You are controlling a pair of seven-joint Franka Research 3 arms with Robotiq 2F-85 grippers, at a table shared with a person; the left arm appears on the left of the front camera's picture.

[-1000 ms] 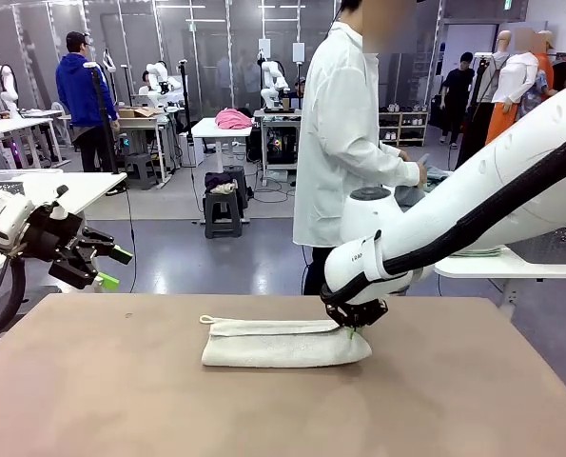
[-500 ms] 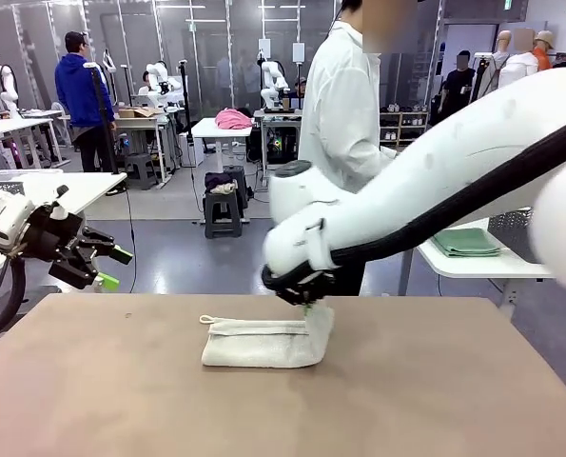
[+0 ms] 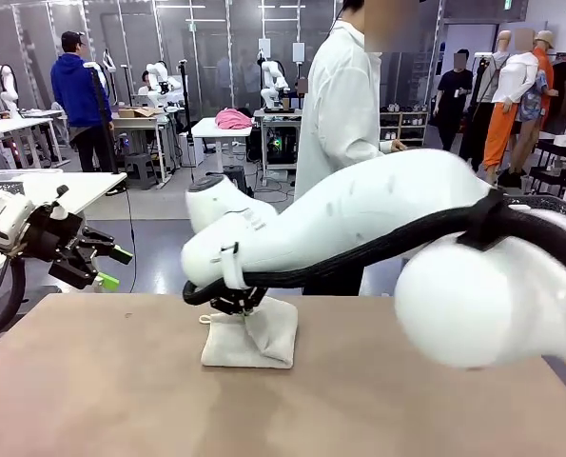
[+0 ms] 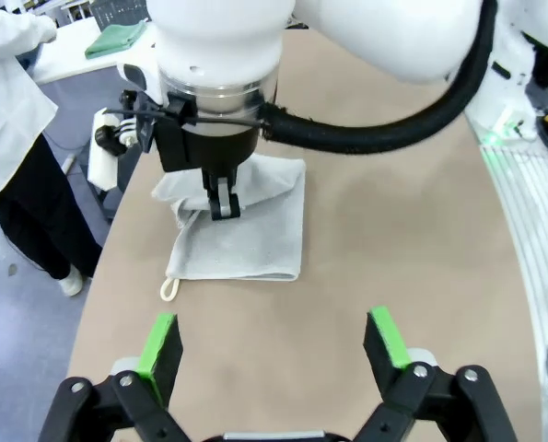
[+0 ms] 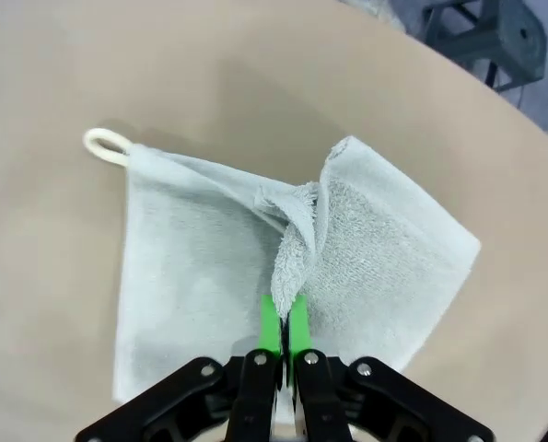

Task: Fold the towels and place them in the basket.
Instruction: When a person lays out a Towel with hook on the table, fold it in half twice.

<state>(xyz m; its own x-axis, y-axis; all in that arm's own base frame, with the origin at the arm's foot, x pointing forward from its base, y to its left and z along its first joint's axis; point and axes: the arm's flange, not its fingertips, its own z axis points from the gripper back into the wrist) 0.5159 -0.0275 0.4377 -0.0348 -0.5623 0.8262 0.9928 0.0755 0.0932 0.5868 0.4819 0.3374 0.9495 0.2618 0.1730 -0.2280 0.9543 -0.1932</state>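
Observation:
An off-white towel (image 3: 254, 338) with a corner loop (image 5: 105, 145) lies folded over on the brown table (image 3: 111, 400). My right gripper (image 5: 281, 318) is shut on a bunched edge of the towel (image 5: 191, 249) and holds it over the towel's left end, near the loop. In the front view the right gripper (image 3: 235, 305) has reached across to the middle left. My left gripper (image 4: 274, 341) stands open and empty, back from the towel (image 4: 255, 230); the front view has the left gripper (image 3: 102, 267) off the table's left edge. A mint green towel (image 4: 117, 37) lies on a side table.
A person in a white coat (image 3: 344, 105) stands at the far side, turned to the right. Dark mesh (image 4: 117, 9) shows behind the green towel; I cannot tell whether it is the basket. The right arm's thick forearm (image 3: 378, 214) spans the table's right half.
My right gripper has swept from the towel's right end to its left end, carrying that end over so the long towel is folded to half its length. The left arm has stayed still.

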